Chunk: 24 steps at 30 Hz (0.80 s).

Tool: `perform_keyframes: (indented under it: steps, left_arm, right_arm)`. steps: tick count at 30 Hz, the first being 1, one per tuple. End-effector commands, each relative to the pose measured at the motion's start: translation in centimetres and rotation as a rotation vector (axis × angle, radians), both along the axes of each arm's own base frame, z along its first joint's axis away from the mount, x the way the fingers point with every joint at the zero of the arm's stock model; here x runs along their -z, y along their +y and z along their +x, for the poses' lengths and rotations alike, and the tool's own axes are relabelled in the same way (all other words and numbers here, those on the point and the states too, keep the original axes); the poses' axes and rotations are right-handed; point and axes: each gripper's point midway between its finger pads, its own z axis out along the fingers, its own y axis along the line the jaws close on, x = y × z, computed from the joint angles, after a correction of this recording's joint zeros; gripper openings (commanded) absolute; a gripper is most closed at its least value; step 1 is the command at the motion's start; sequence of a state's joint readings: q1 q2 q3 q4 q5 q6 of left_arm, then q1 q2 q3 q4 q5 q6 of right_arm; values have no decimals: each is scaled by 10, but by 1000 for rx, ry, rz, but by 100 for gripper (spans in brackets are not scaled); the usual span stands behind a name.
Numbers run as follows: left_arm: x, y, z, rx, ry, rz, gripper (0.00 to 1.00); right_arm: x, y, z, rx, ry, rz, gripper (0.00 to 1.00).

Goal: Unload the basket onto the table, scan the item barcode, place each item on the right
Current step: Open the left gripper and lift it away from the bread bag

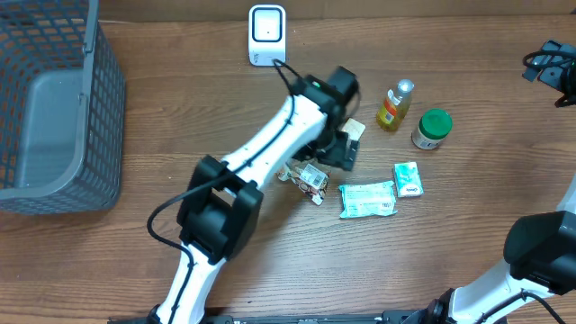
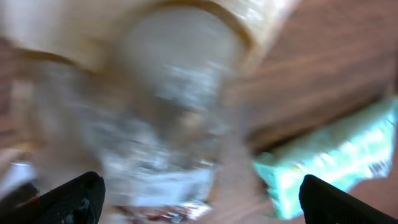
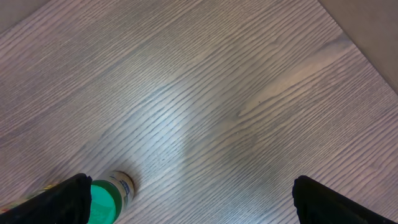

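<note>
task stage: early, as i judge it; nothing is lifted and nothing is in front of the scanner, so the pickup, the carry and the scan itself are all left to do.
item: a small clear-wrapped item lies flat on the table near the middle, well apart from the scanner at the far edge. i take it as the item to scan because my left arm is over it. i can make out a white barcode label on it.
left gripper: jaws spread wide, one fingertip at each lower corner of the wrist view, with the blurred item between and below them. i see no pinch on it, so i read the hand as empty.
right gripper: jaws wide apart over bare table at the far right, holding nothing.
neighbours: a teal packet sits just beside the item, and a small teal box lies next to the packet. a bottle and a green-lidded jar stand further right, and a basket is at the far left.
obstructions: the path from item to scanner looks open apart from my own left arm. the teal packet is close enough to be nudged when the fingers close.
uncertainty: the left wrist view is heavily blurred, so i cannot tell whether the fingers touch the item.
</note>
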<state>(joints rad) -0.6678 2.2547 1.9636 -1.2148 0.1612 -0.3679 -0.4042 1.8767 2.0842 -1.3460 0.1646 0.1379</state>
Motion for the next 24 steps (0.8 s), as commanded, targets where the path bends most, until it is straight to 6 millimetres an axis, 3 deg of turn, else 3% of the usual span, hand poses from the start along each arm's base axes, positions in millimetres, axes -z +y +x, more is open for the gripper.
perform_keyframes:
  steps: [1,7,14,18,24]
  left_arm:
    - [-56,-21,-16,43,-92,-84,100]
    - [-139,-20,-29,62,-238,-211,100]
    - [-258,19,-50,25,-465,-392,100]
    - [-324,49,-82,19,-607,-505,100]
    - [-403,102,-145,19,-808,-672,99]
  right_arm:
    - [-7,-2,0,8,-18,-12,100]
    - [-7,-2,0,8,-18,-12,100]
    - [-7,-2,0,9,-18,-12,100]
    - [-7,-2,0,8,-18,-12,100]
    - [-7,-2,0,8,-18,-12,100]
